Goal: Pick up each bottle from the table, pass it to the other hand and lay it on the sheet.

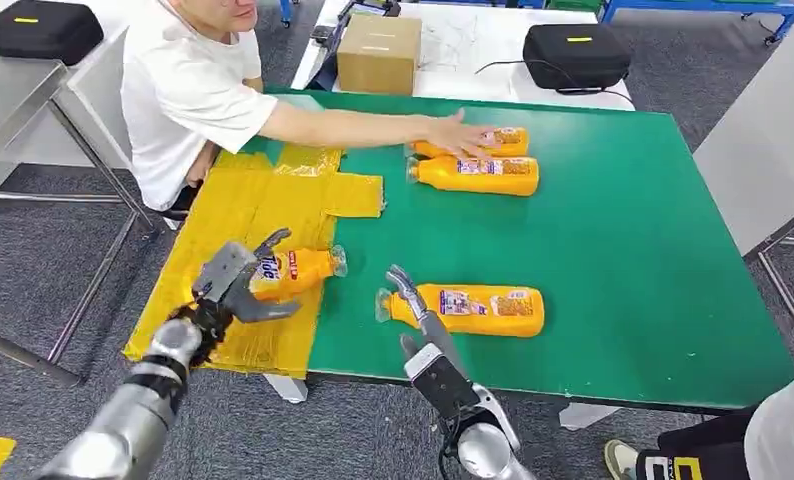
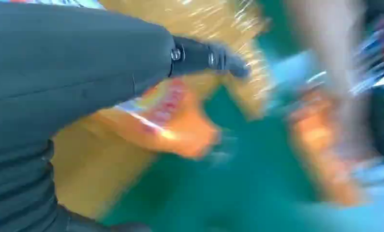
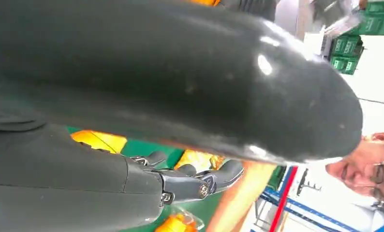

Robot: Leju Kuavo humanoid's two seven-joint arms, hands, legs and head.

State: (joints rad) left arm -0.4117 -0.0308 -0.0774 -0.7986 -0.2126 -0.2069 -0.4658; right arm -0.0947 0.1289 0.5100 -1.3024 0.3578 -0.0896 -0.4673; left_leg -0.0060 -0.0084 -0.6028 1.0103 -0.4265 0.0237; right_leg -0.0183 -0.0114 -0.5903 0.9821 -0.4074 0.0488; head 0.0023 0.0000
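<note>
Left hand is open above a bottle lying crosswise over the sheet, cap toward the right.

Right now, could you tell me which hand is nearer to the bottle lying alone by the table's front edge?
Right. The right hand reaches beside that bottle's cap end; the left hand is open above another bottle on the yellow sheet.

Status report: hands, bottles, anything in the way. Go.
Left hand open above a bottle on the yellow sheet. Right hand open beside the near bottle. Person's hand on the far bottles.
</note>
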